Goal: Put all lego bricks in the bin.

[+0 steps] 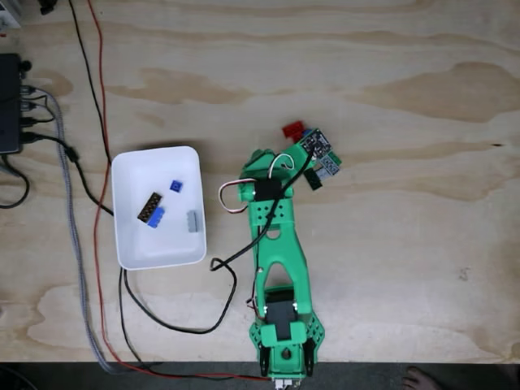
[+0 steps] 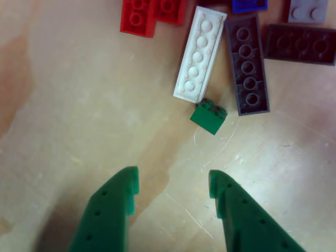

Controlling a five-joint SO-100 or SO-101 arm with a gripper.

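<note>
In the other view my green gripper [image 2: 173,184] is open above bare wood, with nothing between its fingers. Just beyond the tips lies a small green lego brick [image 2: 208,116]. Further on sit a white plate [image 2: 200,54], a red brick [image 2: 152,14], a dark grey plate [image 2: 247,63], a dark brown plate [image 2: 299,43], a blue brick [image 2: 249,5] and a grey one [image 2: 308,10]. In the fixed view the white bin [image 1: 130,244] lies left of the arm [image 1: 280,236]. It holds a brown-black brick [image 1: 149,209], two blue bricks [image 1: 176,185] and a grey one [image 1: 192,221]. A red brick [image 1: 292,129] peeks out by the wrist.
Black and red cables [image 1: 89,97] run down the left of the plywood table and loop under the bin. A black box [image 1: 10,101] sits at the left edge. A person's foot [image 1: 422,379] shows at the bottom right. Open wood lies to the right and at the top.
</note>
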